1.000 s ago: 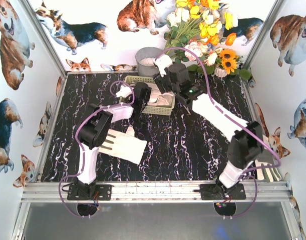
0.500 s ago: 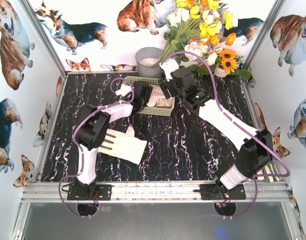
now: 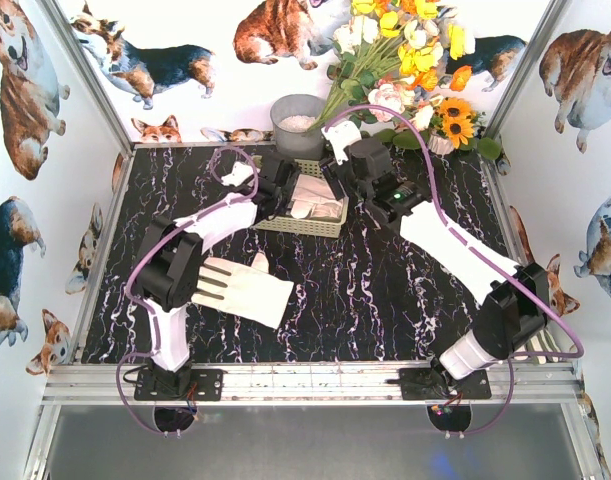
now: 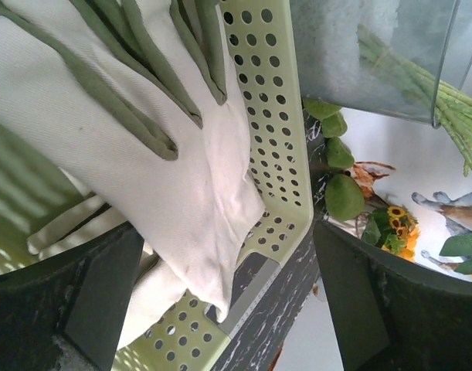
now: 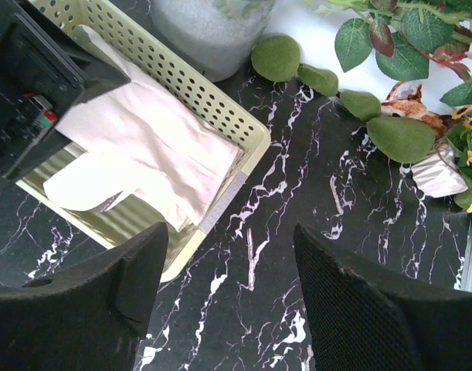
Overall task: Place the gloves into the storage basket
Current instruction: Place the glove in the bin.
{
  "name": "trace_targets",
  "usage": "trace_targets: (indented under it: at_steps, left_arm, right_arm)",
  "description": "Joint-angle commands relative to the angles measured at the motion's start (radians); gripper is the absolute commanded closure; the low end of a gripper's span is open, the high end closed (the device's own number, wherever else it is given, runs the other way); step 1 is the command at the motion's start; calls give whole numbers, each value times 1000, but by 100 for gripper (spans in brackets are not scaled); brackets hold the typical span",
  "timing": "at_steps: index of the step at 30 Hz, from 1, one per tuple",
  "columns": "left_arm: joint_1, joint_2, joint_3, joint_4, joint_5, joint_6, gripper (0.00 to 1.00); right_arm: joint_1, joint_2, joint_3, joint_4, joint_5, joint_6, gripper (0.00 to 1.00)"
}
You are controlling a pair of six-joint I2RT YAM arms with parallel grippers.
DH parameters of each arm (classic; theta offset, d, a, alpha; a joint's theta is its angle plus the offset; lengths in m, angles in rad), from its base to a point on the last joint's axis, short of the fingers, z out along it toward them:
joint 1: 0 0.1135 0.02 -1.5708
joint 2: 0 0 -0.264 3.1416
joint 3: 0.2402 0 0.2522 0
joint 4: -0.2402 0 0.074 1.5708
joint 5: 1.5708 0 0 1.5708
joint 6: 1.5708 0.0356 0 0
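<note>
The storage basket (image 3: 330,228), pale yellow with perforated walls, stands at the back middle of the table. Cream gloves (image 3: 315,195) with grey patches lie piled inside it. My left gripper (image 3: 283,182) hovers over the basket's left end. In the left wrist view the left gripper (image 4: 228,309) is open, a glove (image 4: 135,147) lies below it, and its cuff lies against the basket wall (image 4: 278,147). My right gripper (image 5: 232,294) is open over bare table beside the basket (image 5: 247,154) with its gloves (image 5: 151,147). One more glove (image 3: 247,290) lies flat on the table by the left arm.
A round grey pot (image 3: 297,122) stands just behind the basket, with a bunch of flowers (image 3: 415,60) to its right. Green leaves (image 5: 390,135) lie on the table near the right gripper. A pale striped thing (image 3: 538,345) shows at the right edge behind the right arm.
My left gripper has opened and let its glove go into the basket, moving a little. The right gripper has drawn slightly right, away from the basket.
</note>
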Motion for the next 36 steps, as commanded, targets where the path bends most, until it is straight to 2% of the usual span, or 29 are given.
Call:
trace_targets:
  at_steps: [1,4,8,10,13,18,27,33,36]
  left_arm:
    - [-4,-81,38,-121,-61,40,16]
    - [5,-107,41,-80,-52,166,23]
    - [10,-67,128,-99,48,328,48]
    - [10,-26,170,-126,126,391,55]
    - [5,22,190,-153,214,416,66]
    - [7,89,192,-156,333,418,76]
    - [28,190,272,-266,328,533,77]
    - [57,202,224,-199,342,585,77]
    - [56,211,227,-178,358,637,74]
  right_arm:
    - [2,-58,-10,26,30,-2,32]
    - [-5,-69,-12,18,32,6,32]
    - [-12,-78,-18,7,29,17,32]
    - [-15,-82,-22,2,30,22,32]
    - [-21,-85,-25,-3,36,30,32]
    - [-29,-86,-23,-12,65,37,32]
    - [-40,-85,-19,-24,72,55,32]
    - [-43,-83,-16,-30,72,56,32]
    - [-44,-83,-15,-32,72,58,32]
